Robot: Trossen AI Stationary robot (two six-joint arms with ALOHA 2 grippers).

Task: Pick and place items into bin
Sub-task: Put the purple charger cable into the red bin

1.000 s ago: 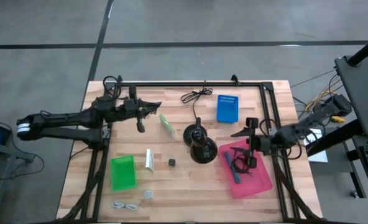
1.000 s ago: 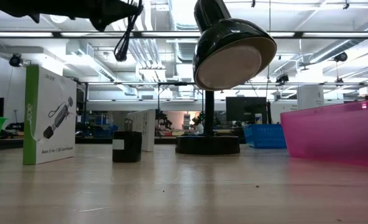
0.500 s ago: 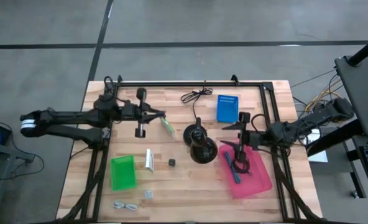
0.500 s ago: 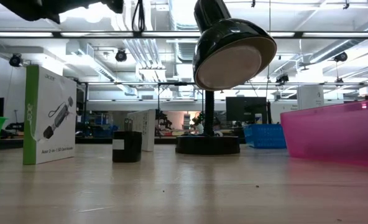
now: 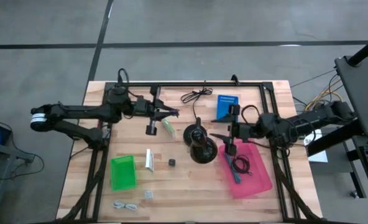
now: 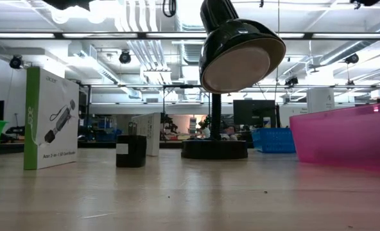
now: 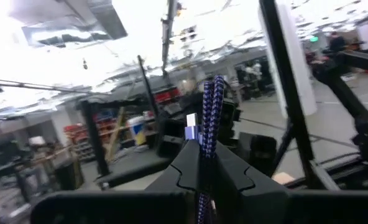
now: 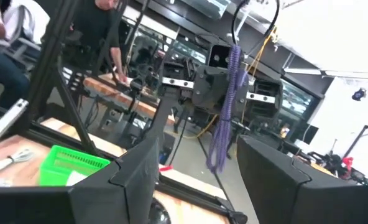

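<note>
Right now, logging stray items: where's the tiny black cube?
High view: the tiny black cube sits mid-table, between the white packet and the lamp base.

Overhead down on table (image 5: 97, 193); low level across it, sharing lamp (image 6: 241, 54); wrists facing room.

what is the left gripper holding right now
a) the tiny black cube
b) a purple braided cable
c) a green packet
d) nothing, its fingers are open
b: the left wrist view shows the left gripper shut on a purple braided cable that sticks up between its fingers, and the right wrist view shows the same cable dangling from that gripper across the table.
</note>
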